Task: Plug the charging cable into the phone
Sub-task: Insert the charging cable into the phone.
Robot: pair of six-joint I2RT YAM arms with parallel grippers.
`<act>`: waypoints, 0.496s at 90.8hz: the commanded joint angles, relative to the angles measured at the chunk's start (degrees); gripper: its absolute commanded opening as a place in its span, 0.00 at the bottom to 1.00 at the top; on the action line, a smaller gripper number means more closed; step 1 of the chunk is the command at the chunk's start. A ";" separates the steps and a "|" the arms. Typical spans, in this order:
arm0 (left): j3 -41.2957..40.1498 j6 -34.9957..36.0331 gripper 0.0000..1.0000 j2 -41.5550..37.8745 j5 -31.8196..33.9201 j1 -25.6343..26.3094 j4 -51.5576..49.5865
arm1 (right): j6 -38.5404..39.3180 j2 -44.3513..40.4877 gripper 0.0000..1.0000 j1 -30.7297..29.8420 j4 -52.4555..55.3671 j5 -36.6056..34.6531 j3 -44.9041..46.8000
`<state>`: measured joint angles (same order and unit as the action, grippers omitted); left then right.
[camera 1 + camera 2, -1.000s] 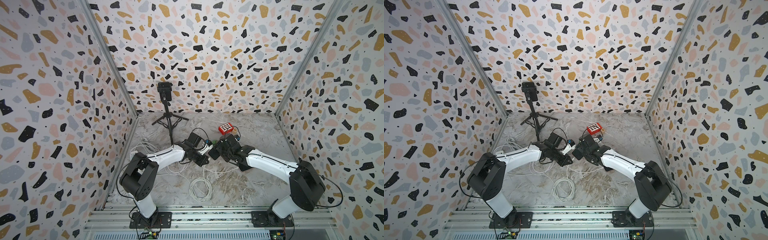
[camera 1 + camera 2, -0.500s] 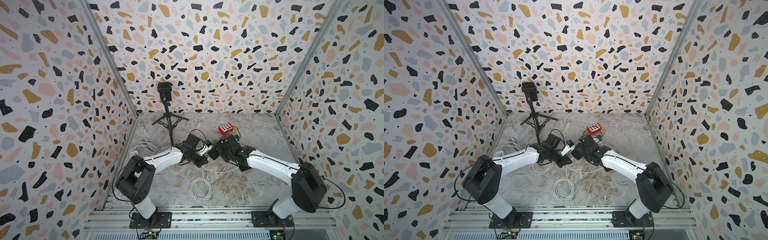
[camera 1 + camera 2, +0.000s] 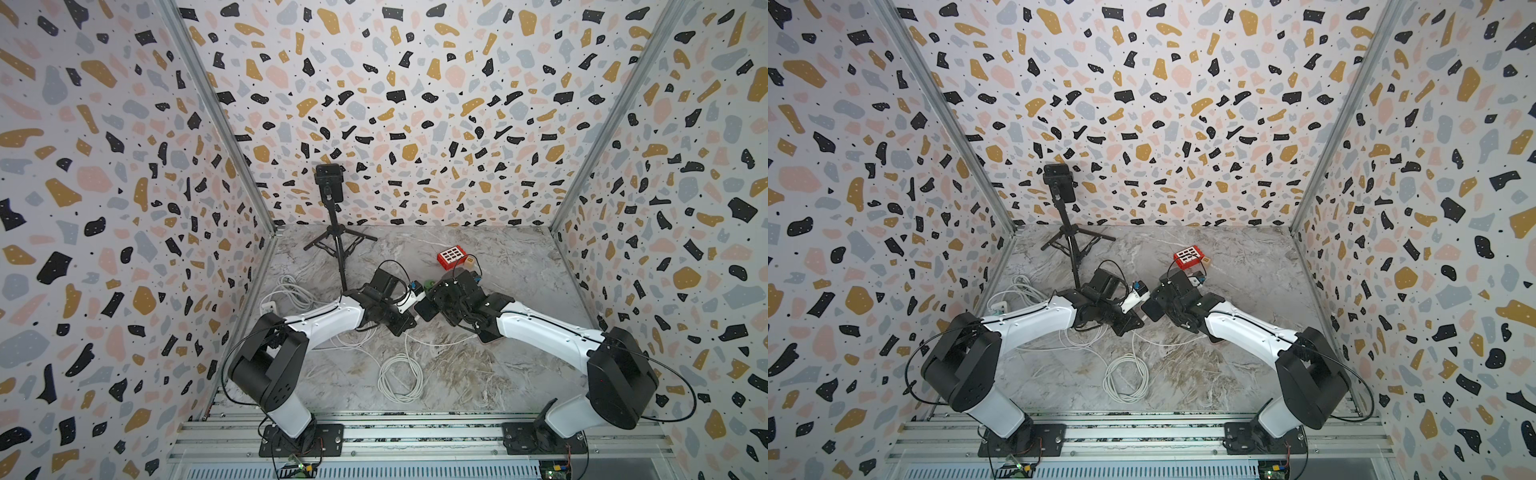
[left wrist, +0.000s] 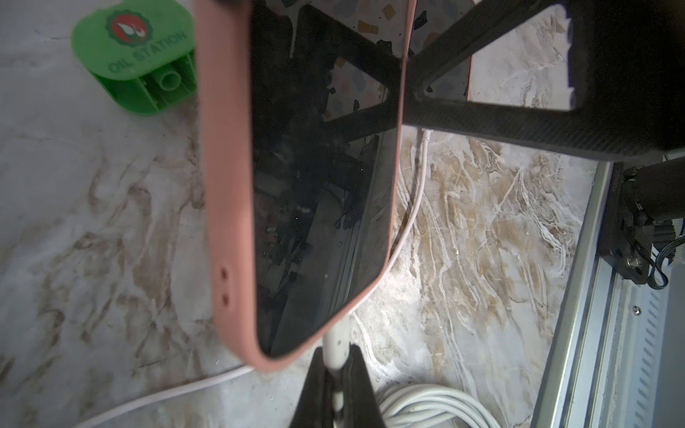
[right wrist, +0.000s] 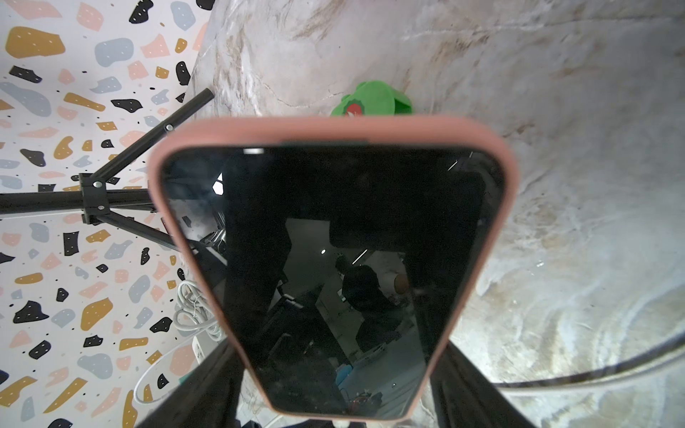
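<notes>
The phone (image 5: 333, 259), dark-screened in a pink case, is held off the table by its two long edges in my right gripper (image 5: 333, 378). It shows as a dark slab in both top views (image 3: 424, 309) (image 3: 1152, 309). My left gripper (image 4: 335, 355) is shut on the white plug of the charging cable (image 4: 335, 339). The plug's tip meets the phone's (image 4: 318, 166) end edge and disappears behind the case. How deep it sits is hidden. The two grippers (image 3: 407, 320) (image 3: 438, 301) meet mid-table. Loose cable lies coiled (image 3: 401, 376) on the marble in front.
A green "OIL STATION" block (image 4: 137, 55) sits just beyond the phone, with a red block (image 3: 451, 257) farther back. A black tripod with a camera (image 3: 338, 253) stands at the back left. More white cable and an adapter (image 3: 270, 306) lie by the left wall.
The left arm's shoulder and elbow shifted slightly. Both grippers stay together mid-table, with the same holds on plug and phone.
</notes>
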<state>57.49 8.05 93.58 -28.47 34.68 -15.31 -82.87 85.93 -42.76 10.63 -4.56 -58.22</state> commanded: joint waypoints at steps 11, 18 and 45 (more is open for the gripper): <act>0.86 2.25 0.00 -2.44 -1.84 0.39 11.00 | -0.91 -2.25 0.67 -1.67 -2.99 10.47 0.91; 0.95 2.14 0.00 -2.31 -1.63 0.39 11.22 | -1.17 -0.79 0.66 -1.80 -4.16 12.70 0.85; 1.10 2.16 0.00 -2.23 -1.14 0.40 11.62 | -0.25 0.54 0.66 -2.50 -3.22 14.26 0.38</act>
<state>56.64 9.37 93.45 -27.53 34.57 -15.77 -82.91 86.63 -42.39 8.47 -1.26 -57.10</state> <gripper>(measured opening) 0.061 0.775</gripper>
